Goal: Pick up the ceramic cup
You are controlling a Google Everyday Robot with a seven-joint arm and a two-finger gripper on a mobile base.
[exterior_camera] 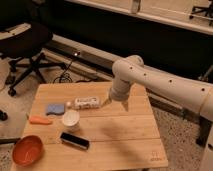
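Note:
The ceramic cup [71,120] is a small plain white cup standing upright on the wooden table [125,135], left of the middle. My gripper [116,104] hangs from the white arm over the table's back half, well to the right of the cup and just right of the lying white bottle [86,103]. Its two fingers point down and stand apart, open, with nothing between them.
An orange bowl [27,150] sits at the front left corner. A black flat object [74,141] lies in front of the cup, a blue sponge [54,109] and an orange carrot-like item [40,120] to its left. An office chair [27,45] stands behind the table.

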